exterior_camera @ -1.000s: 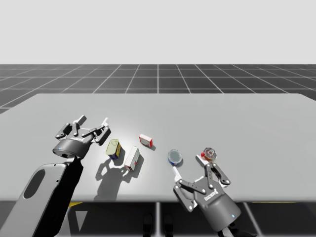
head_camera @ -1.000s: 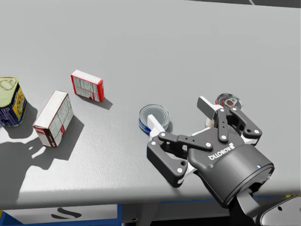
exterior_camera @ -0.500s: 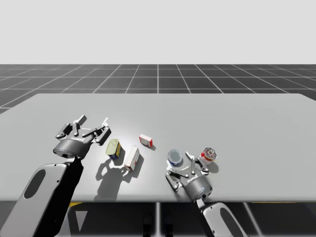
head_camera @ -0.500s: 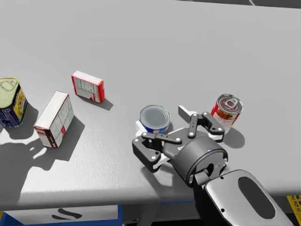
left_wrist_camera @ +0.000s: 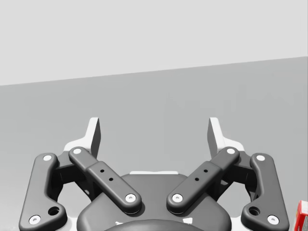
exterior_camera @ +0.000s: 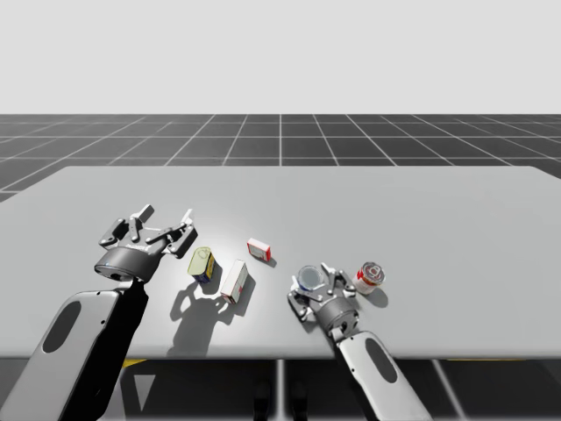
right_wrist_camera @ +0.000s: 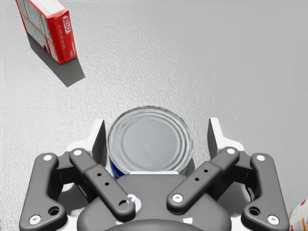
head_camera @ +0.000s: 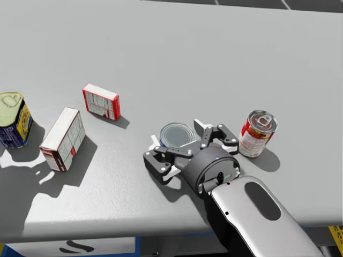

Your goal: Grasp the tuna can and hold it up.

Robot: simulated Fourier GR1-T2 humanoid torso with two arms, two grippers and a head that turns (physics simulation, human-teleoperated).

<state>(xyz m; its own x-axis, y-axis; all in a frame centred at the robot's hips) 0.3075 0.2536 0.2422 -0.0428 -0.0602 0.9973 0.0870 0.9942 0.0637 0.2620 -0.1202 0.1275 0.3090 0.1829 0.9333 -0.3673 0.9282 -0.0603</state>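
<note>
The tuna can (exterior_camera: 308, 278) (head_camera: 176, 134) (right_wrist_camera: 150, 139) is a low round can with a silver lid and blue side, standing upright near the table's front edge. My right gripper (exterior_camera: 312, 283) (head_camera: 178, 137) (right_wrist_camera: 157, 137) is open and level with it, one finger on each side of the can. The left finger (right_wrist_camera: 98, 138) sits close against the can's side, while a small gap shows at the right finger (right_wrist_camera: 215, 137). My left gripper (exterior_camera: 166, 216) (left_wrist_camera: 154, 132) hovers open over the table's left part with nothing between its fingers.
A red soup can (exterior_camera: 369, 277) (head_camera: 257, 133) stands just right of my right gripper. A small red box (exterior_camera: 259, 249) (head_camera: 100, 100) (right_wrist_camera: 45, 26), a white-and-red box (exterior_camera: 234, 281) (head_camera: 64, 138) and a yellow-and-blue tin (exterior_camera: 202, 263) (head_camera: 12, 119) lie to the left on the grey table (exterior_camera: 394, 202).
My right gripper has moved forward and left, dropping to the tuna can, so its open fingers now stand on either side of it. My left arm has not moved.
</note>
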